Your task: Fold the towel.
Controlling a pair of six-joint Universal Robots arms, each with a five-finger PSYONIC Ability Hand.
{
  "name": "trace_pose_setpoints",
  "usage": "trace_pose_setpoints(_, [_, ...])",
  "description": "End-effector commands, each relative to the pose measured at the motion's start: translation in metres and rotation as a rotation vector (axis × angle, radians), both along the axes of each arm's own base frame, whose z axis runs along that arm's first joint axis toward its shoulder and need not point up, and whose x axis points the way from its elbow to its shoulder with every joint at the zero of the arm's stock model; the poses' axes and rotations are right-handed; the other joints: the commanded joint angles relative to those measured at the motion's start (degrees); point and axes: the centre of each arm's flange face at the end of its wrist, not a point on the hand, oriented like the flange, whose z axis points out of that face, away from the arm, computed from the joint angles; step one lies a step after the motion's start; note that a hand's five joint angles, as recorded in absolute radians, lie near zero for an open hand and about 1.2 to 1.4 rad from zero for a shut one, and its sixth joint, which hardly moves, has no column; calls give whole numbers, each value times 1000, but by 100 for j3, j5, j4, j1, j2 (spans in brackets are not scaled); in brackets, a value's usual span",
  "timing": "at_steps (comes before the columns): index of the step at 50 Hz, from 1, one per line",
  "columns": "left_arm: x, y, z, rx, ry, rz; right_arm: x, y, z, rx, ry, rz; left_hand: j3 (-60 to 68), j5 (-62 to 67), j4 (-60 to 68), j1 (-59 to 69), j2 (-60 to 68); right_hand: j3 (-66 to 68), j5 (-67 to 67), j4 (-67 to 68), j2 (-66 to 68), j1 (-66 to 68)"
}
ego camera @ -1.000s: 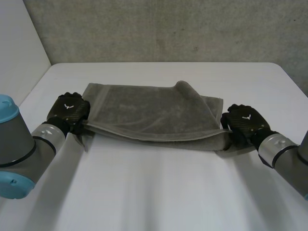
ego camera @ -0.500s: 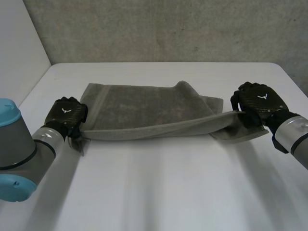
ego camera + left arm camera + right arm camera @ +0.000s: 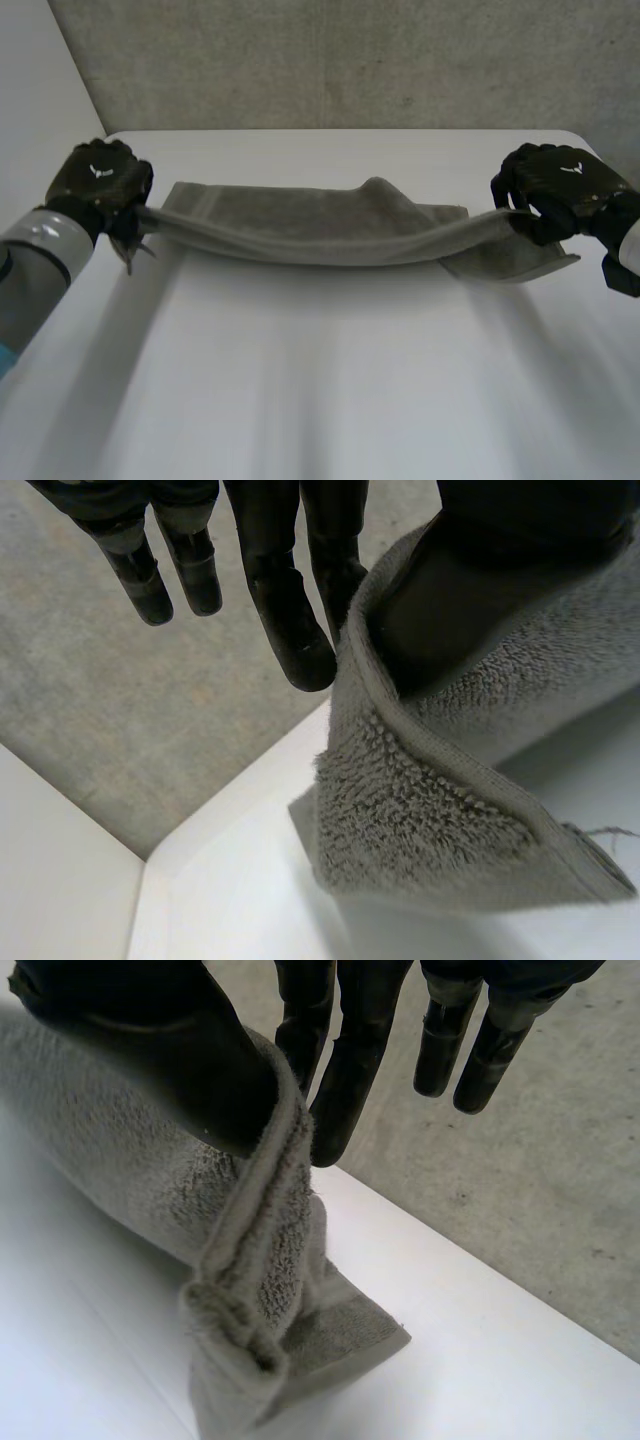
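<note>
Near side: open table (image 3: pixel 320 400), room for you to pass. Middle: the towel (image 3: pixel 300 228) slung between left hand (image 3: pixel 100 178) and right hand (image 3: pixel 555 182) blocks your way across. Far edge: wall (image 3: pixel 320 60) behind.

The right hand (image 3: pixel 350 1060) pinches a bunched edge of the grey towel (image 3: pixel 250 1290) between thumb and finger, the cloth drooping onto the white worktop (image 3: pixel 520 1360), a grey wall (image 3: pixel 560 1210) beyond.

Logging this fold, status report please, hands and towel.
Left hand pinches towel corner. Right hand pinches other corner. Near edge lifted, sagging. Nothing obstructing.
</note>
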Motion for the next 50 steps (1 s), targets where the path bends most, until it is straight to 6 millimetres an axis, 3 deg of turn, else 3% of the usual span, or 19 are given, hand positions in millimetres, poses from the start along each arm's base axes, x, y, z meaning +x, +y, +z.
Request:
trace_pose_setpoints(1, [-6, -37, -11, 39, -7, 4, 15, -40, -8, 7, 86, 35, -330, 451, -376, 549, 286, -301, 332, -435, 524, 408])
trace_pose_setpoints(7, [-20, -81, -17, 23, -4, -5, 36, -67, -5, -64, 130, 10, -330, 451, -376, 549, 286, -301, 332, -435, 524, 408])
trace_pose_setpoints(9, [-22, -93, -9, -21, 5, 2, 44, -88, 18, -179, 125, -29, -330, 451, -376, 549, 286, -301, 332, -435, 524, 408])
trace_pose_setpoints(12, [-27, -115, 25, -149, 35, 4, 46, -99, 40, -271, 112, -56, -330, 451, -376, 549, 286, -301, 332, -435, 524, 408])
trace_pose_setpoints(14, [-35, -123, 75, -304, 91, -9, 51, -106, 98, -489, 45, -103, -330, 451, -376, 549, 286, -301, 332, -435, 524, 408])
trace_pose_setpoints(15, [-35, -123, 76, -305, 91, -9, 52, -106, 98, -490, 45, -104, -330, 451, -376, 549, 286, -301, 332, -435, 524, 408])
trace_pose_setpoints(16, [-38, -119, 106, -385, 135, -24, 53, -105, 127, -589, -3, -124, -330, 451, -376, 549, 286, -301, 332, -435, 524, 408])
trace_pose_setpoints(17, [-38, -119, 106, -386, 135, -24, 51, -100, 153, -666, -55, -133, -330, 451, -376, 549, 286, -301, 332, -435, 524, 408])
trace_pose_setpoints(19, [-36, -104, 168, -550, 239, -47, 50, -92, 172, -711, -97, -129, -330, 451, -376, 549, 286, -301, 332, -435, 524, 408])
trace_pose_setpoints(22, [-31, -88, 201, -644, 303, -66, 49, -80, 183, -716, -133, -111, -330, 451, -376, 549, 286, -301, 332, -435, 524, 408])
trace_pose_setpoints(24, [-31, -85, 204, -650, 311, -73, 50, -78, 175, -688, -125, -99, -330, 451, -376, 549, 286, -301, 332, -435, 524, 408])
trace_pose_setpoints(28, [-33, -83, 183, -586, 287, -101, 48, -66, 139, -588, -79, -48, -330, 451, -376, 549, 286, -301, 332, -435, 524, 408])
trace_pose_setpoints(30, [-34, -85, 138, -447, 246, -150, 48, -61, 124, -563, -61, -23, -330, 451, -376, 549, 286, -301, 332, -435, 524, 408])
trace_pose_setpoints(31, [-34, -85, 137, -447, 245, -150, 48, -61, 124, -563, -61, -23, -330, 451, -376, 549, 286, -301, 332, -435, 524, 408])
trace_pose_setpoints(36, [-13, -84, 39, -198, 170, -155, 46, -40, 47, -418, 27, 51, -330, 451, -376, 549, 286, -301, 332, -435, 524, 408])
trace_pose_setpoints(37, [-13, -83, 38, -197, 170, -155, 46, -40, 47, -417, 27, 51, -330, 451, -376, 549, 286, -301, 332, -435, 524, 408])
trace_pose_setpoints(39, [-11, -78, 17, -161, 146, -157, 35, -33, 8, -313, 66, 50, -330, 451, -376, 549, 286, -301, 332, -435, 524, 408])
trace_pose_setpoints(41, [-8, -65, -21, -99, 94, -156, 29, -27, -11, -259, 87, 56, -330, 451, -376, 549, 286, -301, 332, -435, 524, 408])
trace_pose_setpoints(50, [-2, -39, -77, -16, -11, -156, 17, 8, -73, -110, 171, 137, -330, 451, -376, 549, 286, -301, 332, -435, 524, 408])
